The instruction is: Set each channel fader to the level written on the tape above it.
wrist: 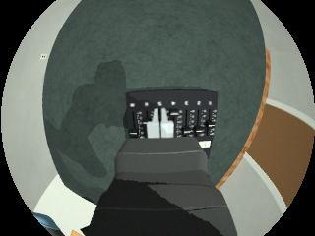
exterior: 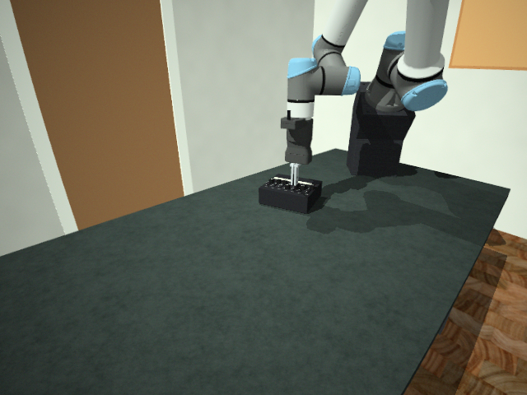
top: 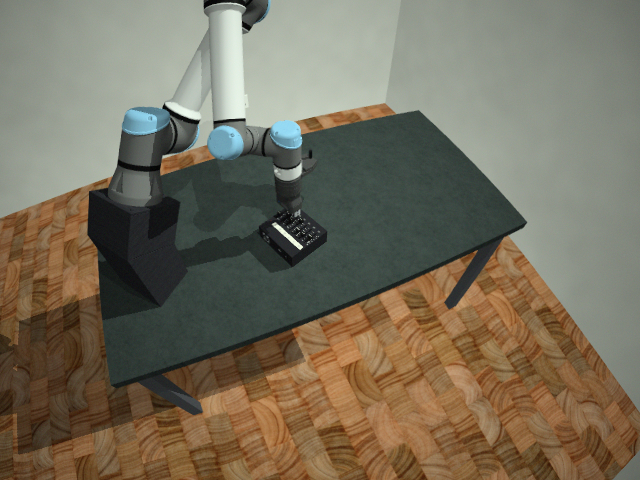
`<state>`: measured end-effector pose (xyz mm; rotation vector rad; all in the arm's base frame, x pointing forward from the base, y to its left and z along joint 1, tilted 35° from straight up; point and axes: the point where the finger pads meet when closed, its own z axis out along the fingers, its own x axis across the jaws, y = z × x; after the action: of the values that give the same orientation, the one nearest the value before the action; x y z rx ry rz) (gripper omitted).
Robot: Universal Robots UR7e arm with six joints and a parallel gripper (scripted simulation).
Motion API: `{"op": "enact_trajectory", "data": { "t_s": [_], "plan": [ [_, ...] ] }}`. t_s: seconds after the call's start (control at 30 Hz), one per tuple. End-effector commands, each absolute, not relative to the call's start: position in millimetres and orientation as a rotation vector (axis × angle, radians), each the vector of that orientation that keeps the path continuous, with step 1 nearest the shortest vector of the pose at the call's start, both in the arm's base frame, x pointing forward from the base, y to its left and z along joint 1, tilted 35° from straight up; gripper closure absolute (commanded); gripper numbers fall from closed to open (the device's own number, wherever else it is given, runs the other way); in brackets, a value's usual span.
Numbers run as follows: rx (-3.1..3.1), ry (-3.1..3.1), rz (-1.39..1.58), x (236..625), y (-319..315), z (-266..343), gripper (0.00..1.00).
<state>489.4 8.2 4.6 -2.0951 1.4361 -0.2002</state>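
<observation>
A dark green, matte rectangular worktop (top: 392,170) on dark grey angled legs (top: 467,276) stands on a floor of brown wood-block parquet (top: 372,403). Two things rest directly on it: a small black box-shaped lighting desk (top: 292,237) near its middle, standing flat, and a black blocky pedestal (top: 135,242) at one end, well apart from the desk.

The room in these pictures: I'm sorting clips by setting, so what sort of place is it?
Probably a plain indoor workroom, not a stage or studio. A dark table stands on a wood block floor near a bare wall corner, with a brown door behind. On the table are only a small lighting desk and the arm's pedestal.
</observation>
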Motion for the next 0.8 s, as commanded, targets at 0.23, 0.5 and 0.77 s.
{"op": "enact_trajectory", "data": {
  "t_s": [0.23,0.5,0.77],
  "plan": [
    [-2.095,1.436,-0.202,489.6,7.9,4.9,1.0],
    [-2.095,1.436,-0.202,490.1,8.3,4.0,1.0],
    [-2.095,1.436,-0.202,491.6,9.6,1.2,1.0]
  ]
}}
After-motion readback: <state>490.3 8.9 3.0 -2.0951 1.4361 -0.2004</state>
